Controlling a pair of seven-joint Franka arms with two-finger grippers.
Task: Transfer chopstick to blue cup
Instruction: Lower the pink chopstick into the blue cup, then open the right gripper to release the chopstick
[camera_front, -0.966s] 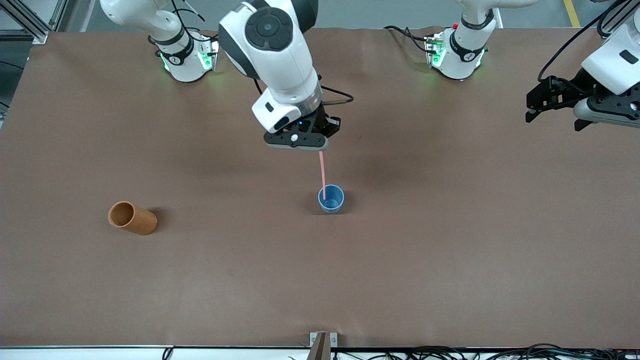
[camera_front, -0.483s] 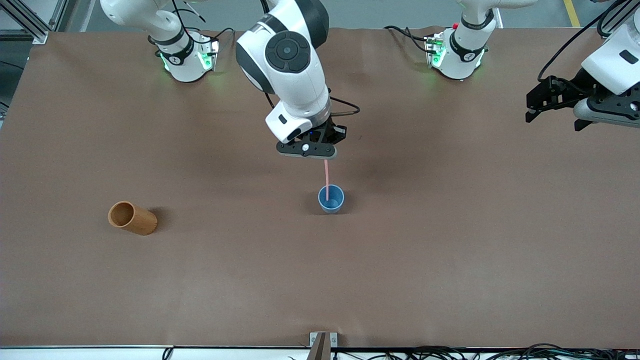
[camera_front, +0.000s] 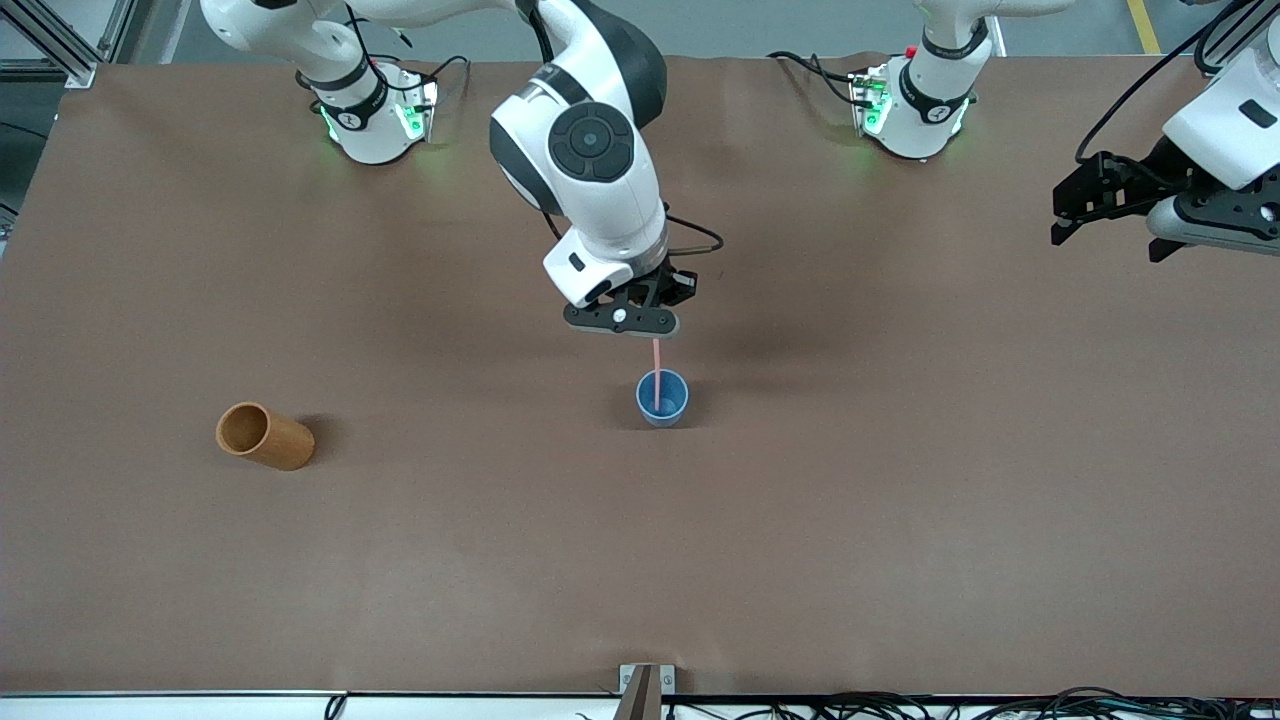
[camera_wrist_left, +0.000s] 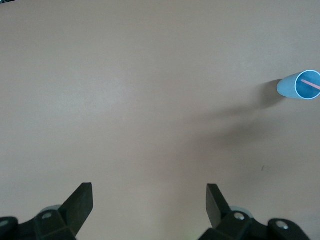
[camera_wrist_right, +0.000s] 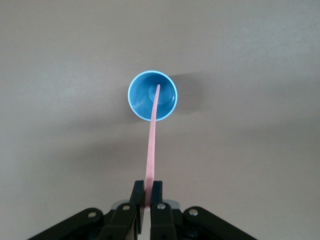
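chopstick hangs clamped in right pincer, tip inside blue cup mid-desk. left pincer waits, agape. released tilted, it could tip the light cup.

The table wears matt brown cloth or paper. The blue cup looks like smooth plastic, the chopstick matt pink, the other cup wood-toned.

wooden cup — standing upright | brown table — toward right arm's end
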